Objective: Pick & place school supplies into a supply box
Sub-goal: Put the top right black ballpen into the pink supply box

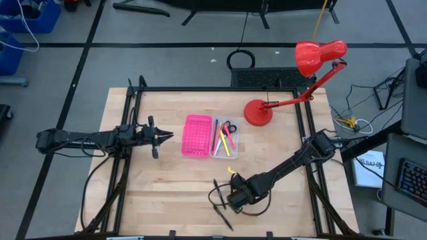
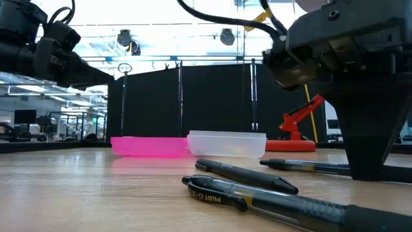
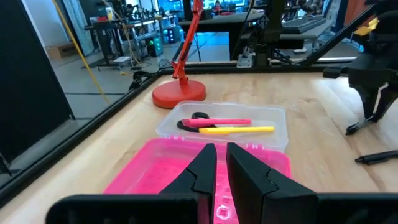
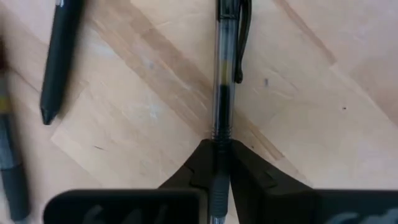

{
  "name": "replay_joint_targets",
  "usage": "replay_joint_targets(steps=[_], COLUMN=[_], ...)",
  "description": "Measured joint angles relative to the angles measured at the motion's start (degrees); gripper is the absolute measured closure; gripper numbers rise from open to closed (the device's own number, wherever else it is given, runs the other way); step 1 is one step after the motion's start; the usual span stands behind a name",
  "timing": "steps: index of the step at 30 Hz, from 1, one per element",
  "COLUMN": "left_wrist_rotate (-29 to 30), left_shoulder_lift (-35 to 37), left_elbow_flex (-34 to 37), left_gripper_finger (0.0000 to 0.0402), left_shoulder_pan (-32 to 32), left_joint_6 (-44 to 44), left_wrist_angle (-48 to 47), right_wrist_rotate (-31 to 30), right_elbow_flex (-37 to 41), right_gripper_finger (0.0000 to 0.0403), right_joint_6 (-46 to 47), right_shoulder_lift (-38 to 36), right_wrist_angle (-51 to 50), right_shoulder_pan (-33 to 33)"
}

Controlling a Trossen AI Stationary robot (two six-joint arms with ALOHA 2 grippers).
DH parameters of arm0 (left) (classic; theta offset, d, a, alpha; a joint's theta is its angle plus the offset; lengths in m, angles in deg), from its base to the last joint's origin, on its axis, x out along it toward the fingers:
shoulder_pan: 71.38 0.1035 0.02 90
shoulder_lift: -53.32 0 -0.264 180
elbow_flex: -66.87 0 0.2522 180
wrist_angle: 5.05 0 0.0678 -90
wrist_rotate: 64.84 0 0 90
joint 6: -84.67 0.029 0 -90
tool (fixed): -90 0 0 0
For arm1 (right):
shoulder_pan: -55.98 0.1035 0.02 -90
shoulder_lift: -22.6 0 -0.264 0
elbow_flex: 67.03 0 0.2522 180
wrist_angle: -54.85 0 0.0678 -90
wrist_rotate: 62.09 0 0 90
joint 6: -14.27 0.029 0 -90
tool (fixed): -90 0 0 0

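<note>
- A wooden table (image 1: 167, 193) seen from above, with a dark robot arm reaching in from each side.
- The right gripper (image 4: 219, 148) is down at the table's near edge, right of centre. Its two fingers (image 4: 247, 163) are pinched on a clear black pen (image 4: 225, 74) – the barrel runs straight out from between the tips and lies flat on the wood.
- Beside that pen lie more loose pens: a solid black one (image 4: 59, 56) just to one side, and another dark one (image 4: 12, 168) at the edge of the right wrist view.
- From table height, two black pens (image 2: 244, 174) lie in the foreground, one behind the other, with a further pen (image 2: 302, 166) behind them.
- The box (image 1: 225, 139) – a translucent whitish tray – sits near the table's middle. It holds pink and yellow pens (image 3: 233, 126) and black-handled scissors (image 3: 198, 117).
- A bright pink perforated tray (image 1: 197, 136) touches the box on its left side.
- The left gripper (image 1: 165, 137) hovers above the table just left of the pink tray, pointing toward it. Its fingers (image 3: 202, 168) are nearly together, a thin gap between them, holding nothing.
- A red desk lamp (image 1: 280, 100) stands on the far right of the table, its shade leaning out past the edge.
</note>
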Motion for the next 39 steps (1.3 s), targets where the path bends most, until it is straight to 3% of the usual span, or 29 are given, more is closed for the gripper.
replay_joint_targets(steps=[3, 11, 13, 16, 22, 29, 39], left_wrist_rotate=[0.00, -0.09, -0.15, -0.16, -0.14, 0.03, 0.03], left_shoulder_lift=[0.00, 0.00, 0.00, 0.00, 0.00, 0.00, -0.01], left_elbow_flex=[0.00, 0.00, 0.00, 0.00, 0.00, 0.00, 0.00], left_gripper_finger=[0.0355, 0.0355, 0.0355, 0.0355, 0.0355, 0.0355, 0.0355], left_shoulder_pan=[0.00, 0.00, 0.00, -0.01, -0.02, -0.02, -0.02], left_joint_6=[-1.51, -2.54, -2.54, -2.53, -2.29, -1.19, 0.69], left_wrist_angle=[-0.02, -0.51, -1.28, -1.85, -1.49, -1.49, -0.89], right_wrist_rotate=[-2.84, -20.52, -25.85, -28.98, -25.52, -19.22, -9.67], right_elbow_flex=[0.51, 0.26, 0.26, -0.04, 0.01, 0.02, -0.07], right_gripper_finger=[0.0380, 0.0380, 0.0380, 0.0380, 0.0380, 0.0380, 0.0380], right_joint_6=[2.66, 7.20, 8.12, 6.02, -4.40, -8.70, -8.59], right_shoulder_lift=[-4.18, -17.13, -19.72, -22.89, -23.50, -17.24, -8.20], right_wrist_angle=[-0.84, 0.50, 3.12, 7.84, 15.57, 16.45, 21.75], right_shoulder_pan=[0.03, 0.53, -0.61, -3.14, -13.36, -24.95, -32.16])
